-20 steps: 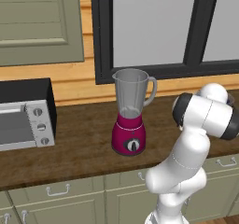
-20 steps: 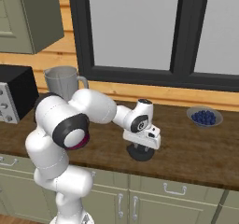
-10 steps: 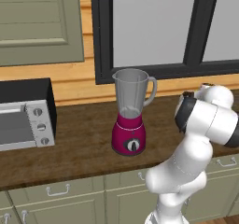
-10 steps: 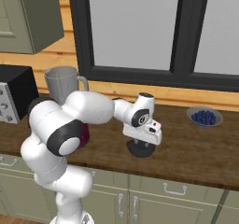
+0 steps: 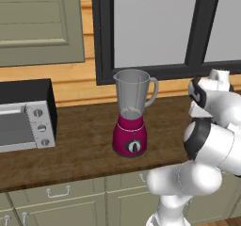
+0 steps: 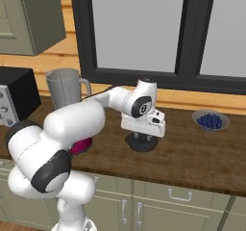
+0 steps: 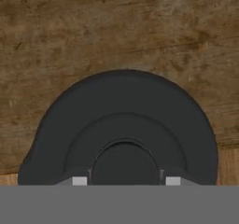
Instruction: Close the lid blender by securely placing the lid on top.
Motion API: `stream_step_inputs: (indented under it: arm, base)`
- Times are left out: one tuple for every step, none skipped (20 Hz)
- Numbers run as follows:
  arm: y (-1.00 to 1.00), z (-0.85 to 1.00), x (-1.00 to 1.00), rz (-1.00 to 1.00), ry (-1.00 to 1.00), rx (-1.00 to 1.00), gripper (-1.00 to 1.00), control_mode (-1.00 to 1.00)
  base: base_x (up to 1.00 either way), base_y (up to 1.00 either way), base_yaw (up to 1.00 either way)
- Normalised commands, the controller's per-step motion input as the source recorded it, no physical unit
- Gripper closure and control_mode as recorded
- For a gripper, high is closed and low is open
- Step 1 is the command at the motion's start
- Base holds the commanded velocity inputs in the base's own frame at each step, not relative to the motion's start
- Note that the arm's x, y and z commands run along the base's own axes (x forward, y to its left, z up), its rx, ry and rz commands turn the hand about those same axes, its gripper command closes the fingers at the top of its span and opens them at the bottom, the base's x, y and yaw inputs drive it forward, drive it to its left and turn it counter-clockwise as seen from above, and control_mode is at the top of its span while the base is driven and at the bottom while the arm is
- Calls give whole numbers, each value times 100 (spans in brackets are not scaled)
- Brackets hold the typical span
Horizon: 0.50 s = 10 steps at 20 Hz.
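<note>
Above the table (image 6: 192, 153) we see the lid (image 6: 141, 143) held up, our jaws pinching its central knob. Well left stands the open blender (image 5: 131, 113), the toaster oven (image 5: 26, 114) beyond it; a berry bowl (image 6: 210, 121) sits right.

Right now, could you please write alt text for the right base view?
The gripper is shut on the black lid at the wooden counter. Left of it stands the open blender, and a bowl of blue berries sits to the right.
</note>
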Motion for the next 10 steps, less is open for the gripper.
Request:
stream_step_inputs:
  arm:
    - [28, 83, -39, 11, -9, 0, 100, -100]
    - [31, 82, -37, 12, -9, -1, 100, -100]
    - [31, 84, -34, 12, -9, 0, 100, -100]
    - [34, 86, -29, 12, -7, 0, 100, -100]
    - [39, 86, -28, 13, -7, 0, 100, -100]
    - [41, 86, -28, 14, -9, 0, 100, -100]
    - [42, 85, -25, 14, -7, 0, 100, -100]
    - [41, 84, -24, 15, -7, 0, 100, -100]
    - [41, 84, -19, 14, -6, -1, 100, -100]
    - [39, 85, -15, 14, -6, -1, 100, -100]
  base:
    - [0, 0, 0]
    - [0, 0, 0]
    - [0, 0, 0]
    - [0, 0, 0]
    - [0, 0, 0]
    - [0, 0, 0]
    - [0, 0, 0]
    - [0, 0, 0]
    - [0, 0, 0]
    - [0, 0, 0]
